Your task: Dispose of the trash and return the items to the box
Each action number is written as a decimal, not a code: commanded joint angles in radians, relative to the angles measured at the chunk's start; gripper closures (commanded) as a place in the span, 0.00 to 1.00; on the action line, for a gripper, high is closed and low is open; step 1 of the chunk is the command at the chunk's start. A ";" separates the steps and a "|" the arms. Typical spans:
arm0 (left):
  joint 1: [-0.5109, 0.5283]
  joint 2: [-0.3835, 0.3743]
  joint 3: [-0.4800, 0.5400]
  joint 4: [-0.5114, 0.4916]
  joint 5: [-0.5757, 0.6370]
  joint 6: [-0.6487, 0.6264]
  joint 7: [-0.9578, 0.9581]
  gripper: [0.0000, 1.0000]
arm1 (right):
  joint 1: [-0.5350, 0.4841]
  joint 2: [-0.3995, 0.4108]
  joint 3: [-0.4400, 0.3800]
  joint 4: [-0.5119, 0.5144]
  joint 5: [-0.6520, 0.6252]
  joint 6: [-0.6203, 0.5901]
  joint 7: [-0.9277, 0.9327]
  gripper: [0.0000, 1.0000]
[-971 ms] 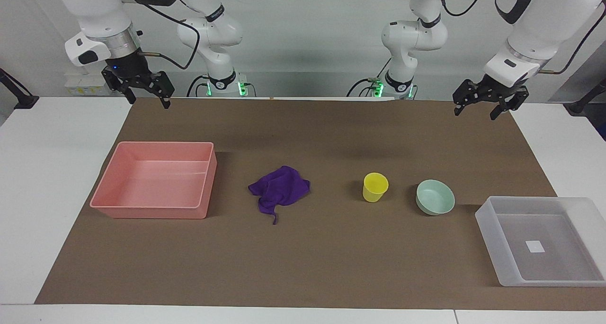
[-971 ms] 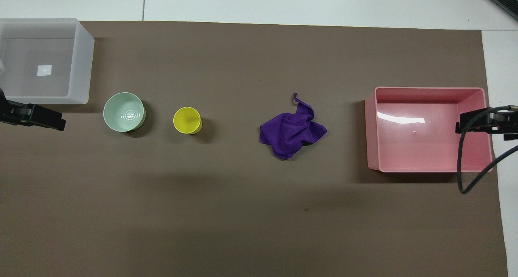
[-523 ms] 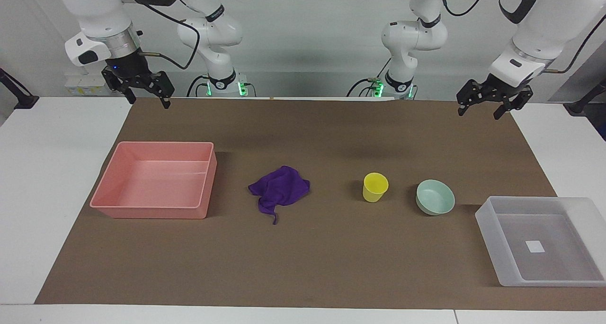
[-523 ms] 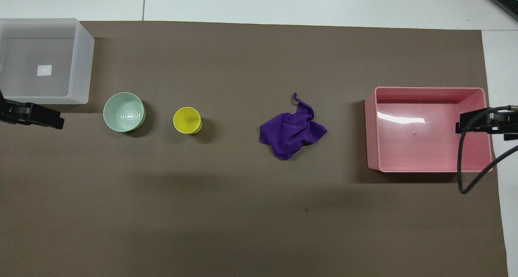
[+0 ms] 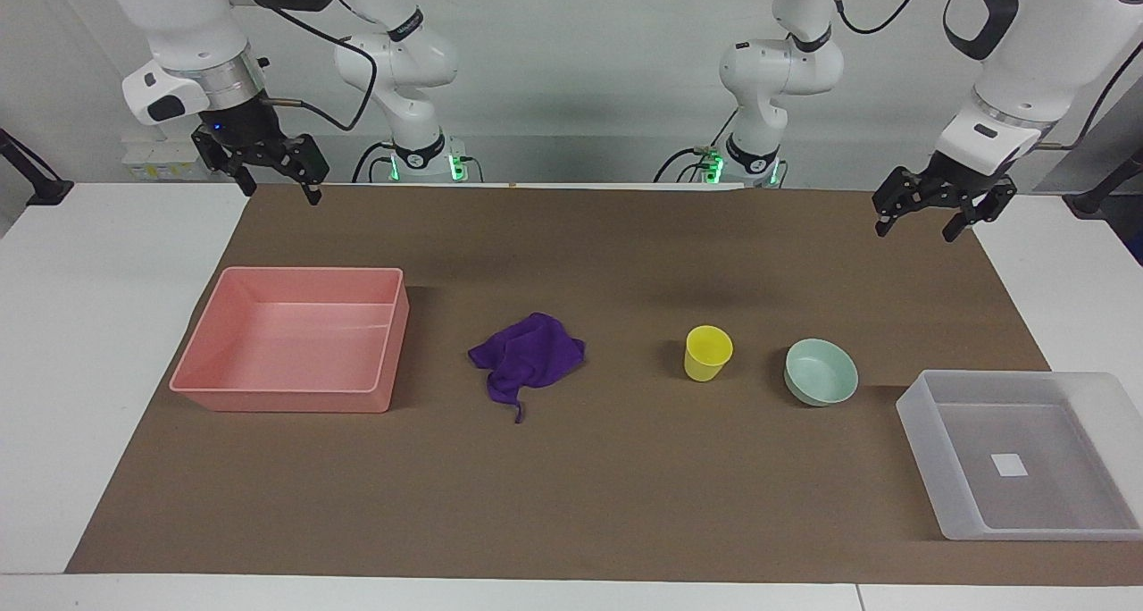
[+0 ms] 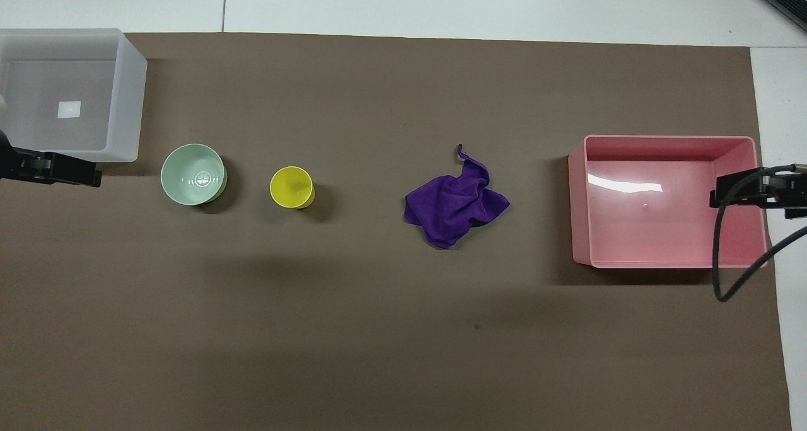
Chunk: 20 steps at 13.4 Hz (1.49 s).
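Note:
The purple cloth (image 5: 529, 355) (image 6: 455, 205) lies crumpled mid-mat, its thin corner pointing away from the robots. The yellow cup (image 5: 708, 353) (image 6: 292, 187) stands upright beside the mint-green bowl (image 5: 821, 372) (image 6: 193, 174). The translucent box (image 5: 1018, 455) (image 6: 123, 97) sits empty at the left arm's end, a white sticker on its floor. My left gripper (image 5: 917, 230) (image 6: 63, 169) is open and empty, raised over the mat by the box. My right gripper (image 5: 279, 191) (image 6: 744, 191) is open and empty, raised over the right arm's end, where the arm waits.
A pink tray (image 5: 295, 397) (image 6: 668, 140) stands empty at the right arm's end, beside the cloth. A brown mat (image 5: 571, 504) covers most of the white table. A black cable (image 6: 725, 273) hangs from the right arm.
My left gripper has moved lower and away from the robots, toward the box. The right arm and all objects have stayed still.

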 commanded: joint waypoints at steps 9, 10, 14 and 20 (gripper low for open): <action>-0.002 0.071 -0.012 -0.300 -0.011 0.434 -0.117 0.00 | -0.008 -0.022 0.004 -0.022 0.017 -0.005 -0.020 0.00; 0.000 0.097 -0.012 -0.306 -0.014 0.471 -0.124 0.00 | -0.008 -0.022 0.004 -0.022 0.017 -0.005 -0.020 0.00; -0.002 0.155 -0.012 -0.364 -0.062 0.635 -0.170 0.00 | -0.008 -0.022 0.002 -0.022 0.017 -0.005 -0.022 0.00; 0.009 0.301 -0.012 -0.352 -0.079 0.807 -0.167 0.00 | -0.002 -0.042 0.002 -0.060 0.023 0.015 -0.020 0.00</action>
